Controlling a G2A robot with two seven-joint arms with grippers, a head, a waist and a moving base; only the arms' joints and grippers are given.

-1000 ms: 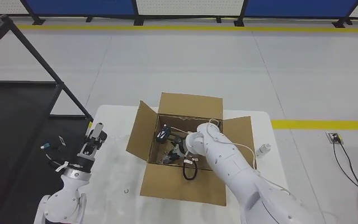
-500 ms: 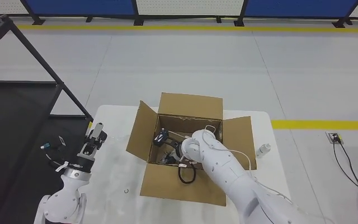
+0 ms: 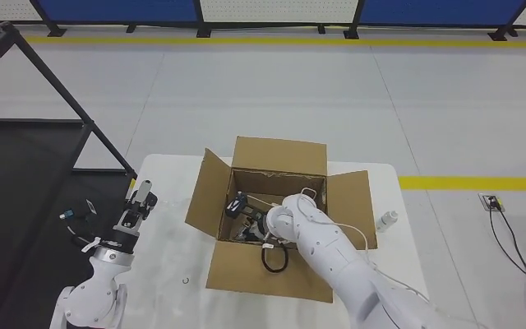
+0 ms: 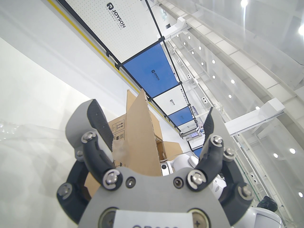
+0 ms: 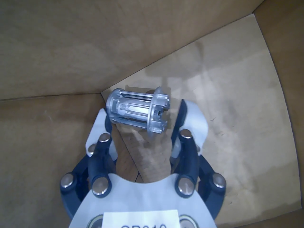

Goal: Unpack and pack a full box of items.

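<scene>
we see our right gripper (image 5: 142,111) has slid toward 8 o'clock inside the brown cardboard box (image 3: 279,155), jaws apart astride the slotted silver metal cylinder (image 5: 136,113), likely poised to grasp, while the left gripper (image 4: 152,107) idles spread.

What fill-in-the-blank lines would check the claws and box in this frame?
The right claw is ___ the cardboard box.
Its jaws stand ___ around the silver metal part.
That part lies in a ___ of the box floor.
The left claw holds ___.
Missing: inside; open; corner; nothing.
</scene>
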